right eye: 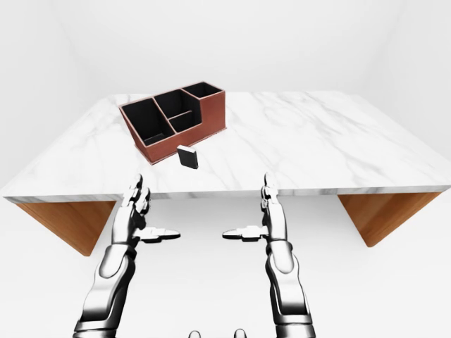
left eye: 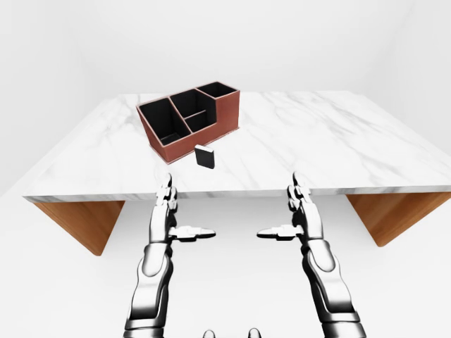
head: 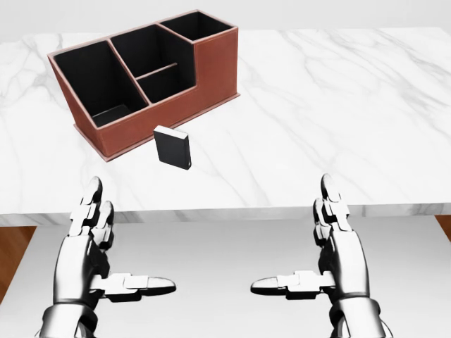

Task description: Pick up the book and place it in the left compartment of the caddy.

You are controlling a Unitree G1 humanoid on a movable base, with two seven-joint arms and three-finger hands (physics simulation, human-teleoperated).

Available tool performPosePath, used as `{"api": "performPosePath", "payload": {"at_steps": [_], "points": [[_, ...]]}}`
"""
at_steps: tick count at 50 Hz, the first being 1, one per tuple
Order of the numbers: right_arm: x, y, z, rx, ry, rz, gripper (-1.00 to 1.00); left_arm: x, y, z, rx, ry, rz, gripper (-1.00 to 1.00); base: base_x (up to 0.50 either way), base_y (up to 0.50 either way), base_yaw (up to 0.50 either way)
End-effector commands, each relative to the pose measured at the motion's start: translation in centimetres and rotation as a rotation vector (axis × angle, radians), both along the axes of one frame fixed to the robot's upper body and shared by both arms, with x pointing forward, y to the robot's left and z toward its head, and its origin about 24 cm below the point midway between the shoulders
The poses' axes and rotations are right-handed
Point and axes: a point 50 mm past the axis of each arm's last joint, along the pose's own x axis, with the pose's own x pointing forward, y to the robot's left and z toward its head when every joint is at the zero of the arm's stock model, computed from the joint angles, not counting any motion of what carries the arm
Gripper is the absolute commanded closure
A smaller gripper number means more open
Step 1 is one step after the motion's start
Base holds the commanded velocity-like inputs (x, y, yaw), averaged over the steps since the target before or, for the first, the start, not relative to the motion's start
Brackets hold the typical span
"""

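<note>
Small black book stands upright on the marble tabletop, just beside the caddy. Left hand and right hand hover below the edge, fingers spread, holding nothing.

Glossy white marble with grey veins on the table top, warm wood grain on its legs below. The caddy wears matt reddish-brown, leather-like walls — flat black lining inside. The book looks matt black, smooth. Left hand and right hand — polished, chrome-like metal.
</note>
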Motion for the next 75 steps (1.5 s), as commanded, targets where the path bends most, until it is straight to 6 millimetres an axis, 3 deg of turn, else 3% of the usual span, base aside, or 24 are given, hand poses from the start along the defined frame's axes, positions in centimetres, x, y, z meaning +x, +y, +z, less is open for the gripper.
{"api": "performPosePath", "payload": {"at_steps": [1, 14, 26, 31, 40, 61, 75], "points": [[-0.5, -1.1, 0.8, -0.004, -0.034, -0.009, -1.0, -0.3, 2.2, 1.8, -0.062, -0.066, 0.016, -1.0, 0.0, 0.0, 0.0], [-1.0, -1.2, 1.4, -0.047, -0.046, -0.02, -1.0, -1.0, 3.8, 3.8, -0.123, -0.127, 0.032, -1.0, 0.0, 0.0, 0.0], [-1.3, -1.5, 2.0, -0.05, -0.061, -0.028, -1.0, -1.7, 6.6, 6.6, -0.195, -0.264, 0.1, -1.0, 0.0, 0.0, 0.0], [-1.7, -1.6, 2.5, -0.055, -0.073, -0.039, -1.0, -1.7, 7.3, 6.9, -0.209, -0.279, 0.117, -1.0, 0.0, 0.0, 0.0], [-2.1, -1.8, 3.2, -0.093, -0.091, -0.05, -1.0, -2.1, 7.4, 7.5, -0.211, -0.305, 0.122, -1.0, 0.0, 0.02, 0.0], [-2.5, -1.1, 3.4, -0.107, -0.107, -0.008, -1.0, -2.4, 7.4, 7.7, -0.205, -0.319, 0.121, -1.0, 0.01, 0.5, 0.0], [-3.0, -0.5, 3.8, -0.106, -0.128, 0.037, -1.0, -2.4, 7.4, 7.5, -0.204, -0.309, 0.119, -1.0, 0.47, 0.16, 0.0]]}}
